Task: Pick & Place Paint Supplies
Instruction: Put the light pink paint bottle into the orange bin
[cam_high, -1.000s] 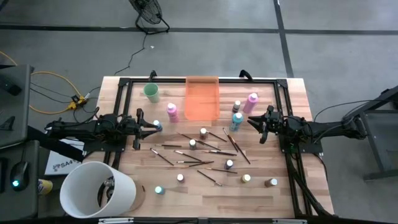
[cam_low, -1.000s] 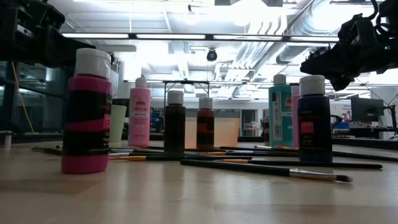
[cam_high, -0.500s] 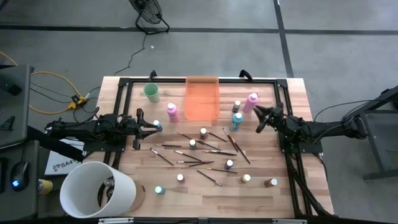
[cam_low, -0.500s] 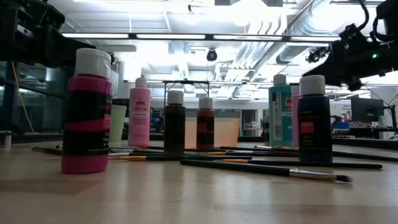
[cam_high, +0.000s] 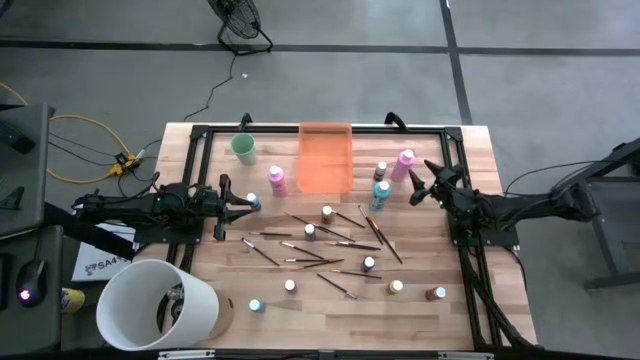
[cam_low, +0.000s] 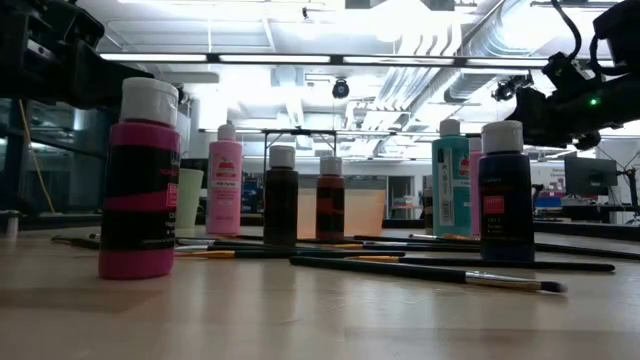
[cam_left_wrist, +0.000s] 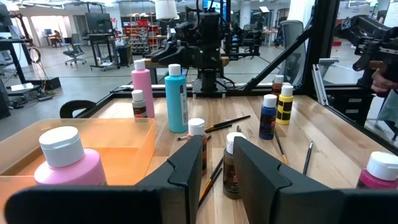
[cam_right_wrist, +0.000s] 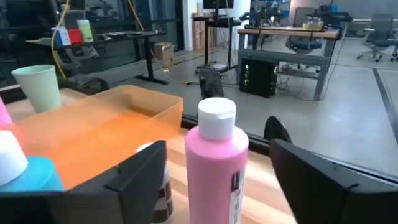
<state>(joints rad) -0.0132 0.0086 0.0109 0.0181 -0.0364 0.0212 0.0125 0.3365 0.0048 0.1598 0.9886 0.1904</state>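
Note:
Pink (cam_high: 405, 163) (cam_high: 277, 181) and teal (cam_high: 381, 193) bottles, tiny capped bottles (cam_high: 327, 213) and thin brushes (cam_high: 320, 240) are spread over the wooden table (cam_high: 200, 240). My right gripper (cam_high: 420, 182) is open at the table's right side and points level at the right-hand pink bottle. In the right wrist view (cam_right_wrist: 217, 149) its fingers stand either side of that bottle (cam_right_wrist: 216, 168), apart from it. My left gripper (cam_high: 240, 205) waits at the left side. Its fingers (cam_left_wrist: 217, 152) stand a little apart with nothing between them.
A translucent orange tray (cam_high: 325, 158) lies at the far middle and a mint-green cup (cam_high: 243, 149) stands to its left. A white bucket (cam_high: 155, 305) overhangs the near left corner. A black frame (cam_high: 455, 190) runs along the table's sides.
My right gripper has swung from pointing at the table's middle toward the far edge and now faces the right-hand pink bottle. Its fingers have opened wide. Nothing on the table has moved.

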